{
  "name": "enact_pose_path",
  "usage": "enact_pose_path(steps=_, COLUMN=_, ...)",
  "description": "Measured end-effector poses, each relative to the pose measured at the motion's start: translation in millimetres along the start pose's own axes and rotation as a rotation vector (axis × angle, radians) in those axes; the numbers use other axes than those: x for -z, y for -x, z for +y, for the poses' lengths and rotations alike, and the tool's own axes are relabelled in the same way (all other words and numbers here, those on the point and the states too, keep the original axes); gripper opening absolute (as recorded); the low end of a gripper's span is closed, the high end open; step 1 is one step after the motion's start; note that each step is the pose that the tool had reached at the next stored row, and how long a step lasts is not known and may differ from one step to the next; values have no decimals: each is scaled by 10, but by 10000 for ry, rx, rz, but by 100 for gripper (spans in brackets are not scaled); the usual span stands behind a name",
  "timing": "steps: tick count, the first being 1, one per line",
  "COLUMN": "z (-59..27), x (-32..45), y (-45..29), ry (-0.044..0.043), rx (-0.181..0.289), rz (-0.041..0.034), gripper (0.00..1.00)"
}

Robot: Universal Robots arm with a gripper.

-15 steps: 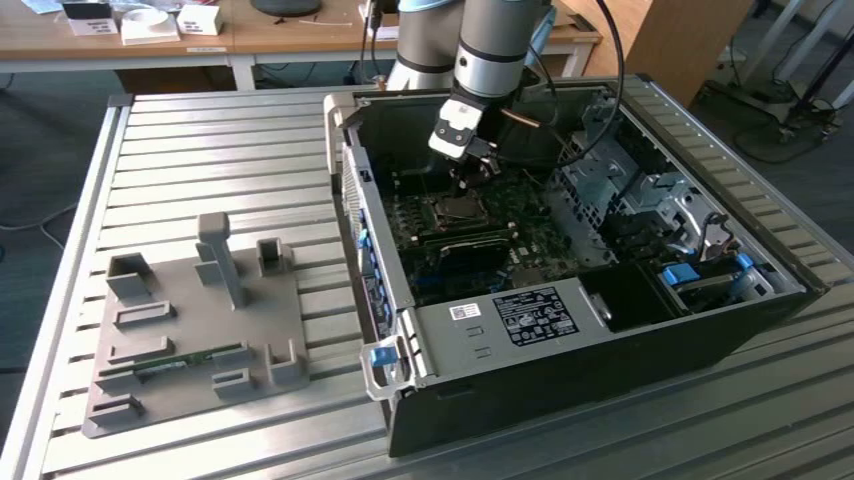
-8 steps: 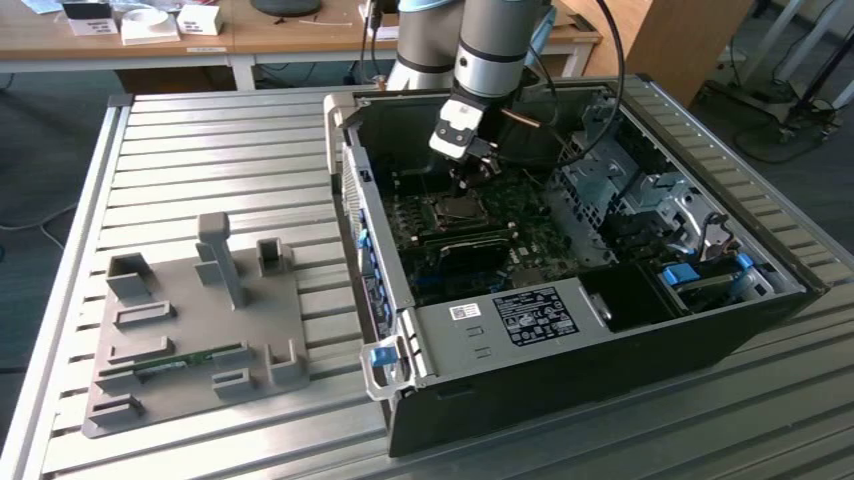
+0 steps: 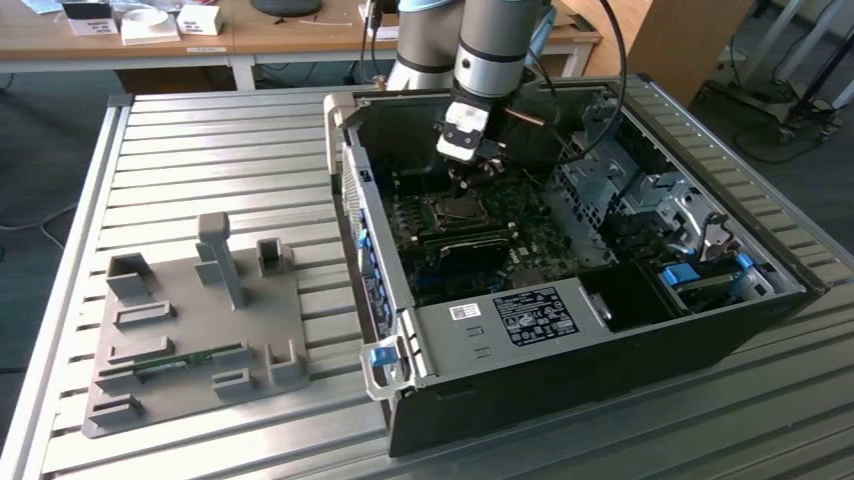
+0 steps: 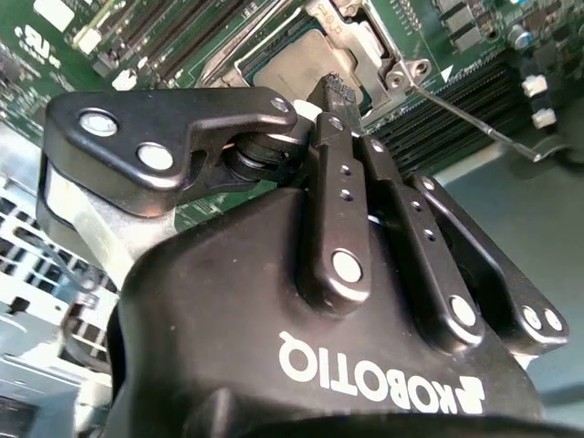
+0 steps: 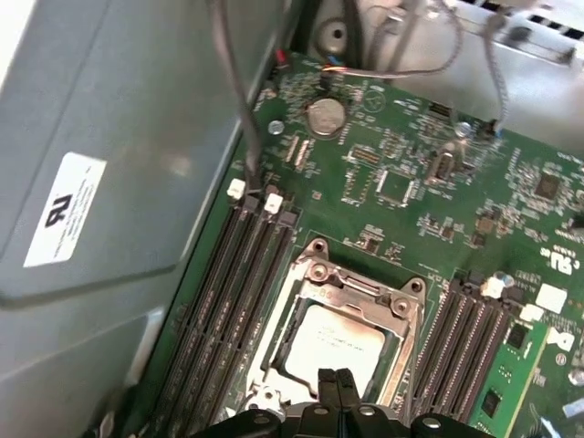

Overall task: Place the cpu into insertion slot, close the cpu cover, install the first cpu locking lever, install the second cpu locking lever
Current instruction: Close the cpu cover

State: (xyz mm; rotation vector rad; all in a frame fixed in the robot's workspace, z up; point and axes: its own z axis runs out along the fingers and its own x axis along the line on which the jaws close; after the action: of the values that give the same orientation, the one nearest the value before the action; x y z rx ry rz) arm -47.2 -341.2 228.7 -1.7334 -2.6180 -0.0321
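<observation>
Slatted metal table (image 3: 200, 140) carries the whole setup. An open computer case (image 3: 534, 370) lies on its side towards the exterior view's right. A grey fixture plate (image 3: 174, 290) sits at the exterior view's left, well apart from the case. A green memory module (image 3: 174, 362) rests in one of its near holders.

The arm (image 3: 501, 45) reaches down from the far side into the case. The motherboard (image 5: 411, 146) lies flat on the case floor. There are banks of memory slots (image 5: 237, 274) on either side of the socket.

The gripper (image 5: 335, 388) hangs directly over the near edge of the socket. Its jaws are closed, tips pressed together with nothing seen between them. The second wrist view gives the same reading of the gripper (image 4: 336, 89), which sits just above the chip.

The cpu cover (image 5: 365, 285) lies down flat on the socket and frames the chip. The cpu (image 5: 333, 342) is seated in the insertion slot, and its silvery top shows through the cover's open centre. Both show in the second wrist view as well: cpu cover (image 4: 370, 41), cpu (image 4: 287, 64).

One locking lever (image 4: 474, 123), a thin metal rod, juts out from the socket corner over the memory slots. It appears unlatched, though the angle makes this hard to confirm.

A coin cell (image 5: 326, 114) sits on the board beyond the socket.
</observation>
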Motion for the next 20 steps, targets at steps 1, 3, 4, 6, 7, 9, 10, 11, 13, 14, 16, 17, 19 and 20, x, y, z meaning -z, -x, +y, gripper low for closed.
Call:
enact_pose_path(steps=1, z=0, x=0, y=0, ry=-2, rx=164, rz=3, gripper=11)
enact_pose_path(steps=3, z=0, x=0, y=0, ry=-7, rx=492, rz=8, gripper=11)
enact_pose_path(steps=4, z=0, x=0, y=0, ry=-9, rx=659, rz=10, gripper=11)
enact_pose_path(steps=6, z=0, x=0, y=0, ry=-12, rx=1004, rz=16, gripper=11)
enact_pose_path(steps=7, z=0, x=0, y=0, ry=-15, rx=1176, rz=18, gripper=11)
enact_pose_path(steps=9, z=0, x=0, y=0, ry=-18, rx=1532, rz=24, gripper=11)
enact_pose_path(steps=10, z=0, x=0, y=0, ry=-20, rx=1702, rz=27, gripper=11)
enact_pose_path(steps=11, z=0, x=0, y=0, ry=-23, rx=1872, rz=29, gripper=11)
enact_pose_path(steps=13, z=0, x=0, y=0, ry=-26, rx=2157, rz=34, gripper=11)
enact_pose_path(steps=14, z=0, x=0, y=0, ry=-27, rx=2257, rz=35, gripper=11)
enact_pose_path(steps=16, z=-1, x=-1, y=0, ry=-28, rx=2331, rz=36, gripper=11)
enact_pose_path(steps=17, z=-1, x=0, y=0, ry=-28, rx=2332, rz=36, gripper=11)
enact_pose_path(steps=19, z=-1, x=0, y=0, ry=-28, rx=2334, rz=36, gripper=11)
enact_pose_path(steps=20, z=-1, x=0, y=0, ry=-28, rx=2334, rz=37, gripper=11)
